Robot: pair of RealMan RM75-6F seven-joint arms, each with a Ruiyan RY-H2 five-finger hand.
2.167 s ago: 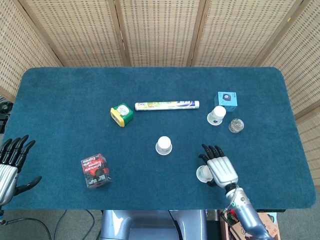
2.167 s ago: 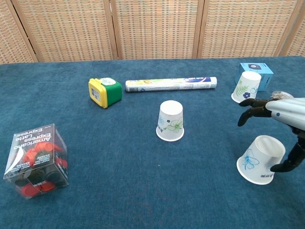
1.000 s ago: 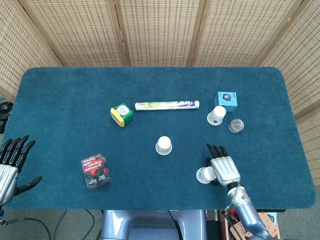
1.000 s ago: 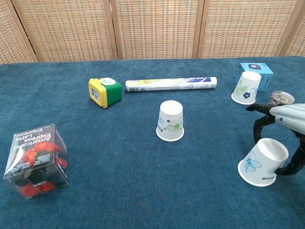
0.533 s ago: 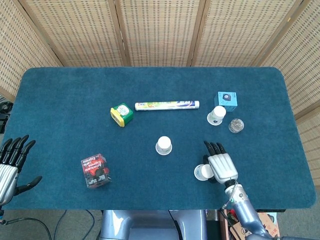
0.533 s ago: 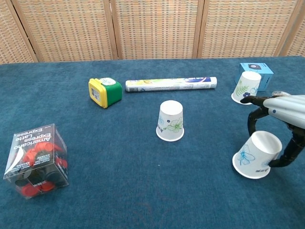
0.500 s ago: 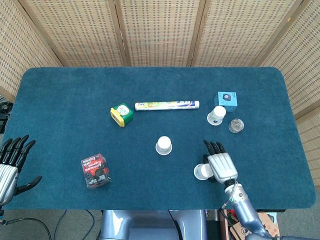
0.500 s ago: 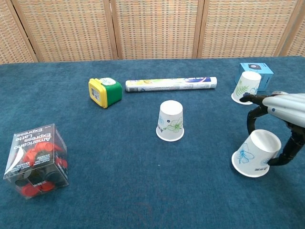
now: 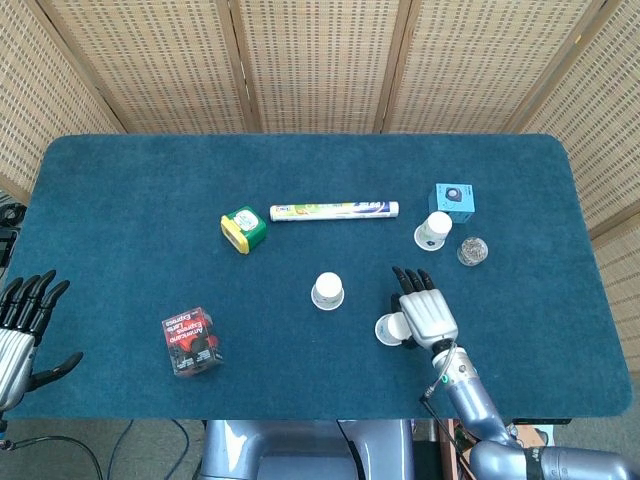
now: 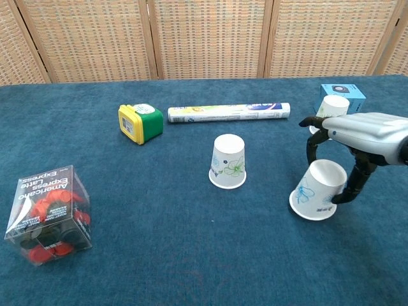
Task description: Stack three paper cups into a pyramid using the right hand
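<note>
Head view shows the blue felt-covered table (image 9: pixel 150 180) from above, with the right hand (image 9: pixel 425 312) near the middle of its near edge, fingers curled over a white paper cup with a blue flower print (image 9: pixel 391 328) that is upside down and tilted, open rim toward the left. Just left of it stands a second white paper cup with a green flower print (image 9: pixel 327 291), upside down at the table's centre, and the third white paper cup with a leaf print (image 9: pixel 434 230) stands upside down toward the right edge, beside a small light-blue box (image 9: pixel 455 199). The left hand (image 9: pixel 22 325) hangs off the near left corner, fingers spread and holding nothing. Chest view shows the right hand (image 10: pixel 357 143) pinching the blue-print cup (image 10: pixel 315 190) between thumb and a finger at its closed end, the other fingers arched over it; the cup is tilted, and whether its rim touches the felt cannot be told. The green-print cup (image 10: pixel 228 161) stands well clear to its left. The step in hand appears to be carrying the first base cup toward the centre one. The next move likely calls for levelling it and setting it close beside the green-print cup, near enough for a third to bridge both.
</note>
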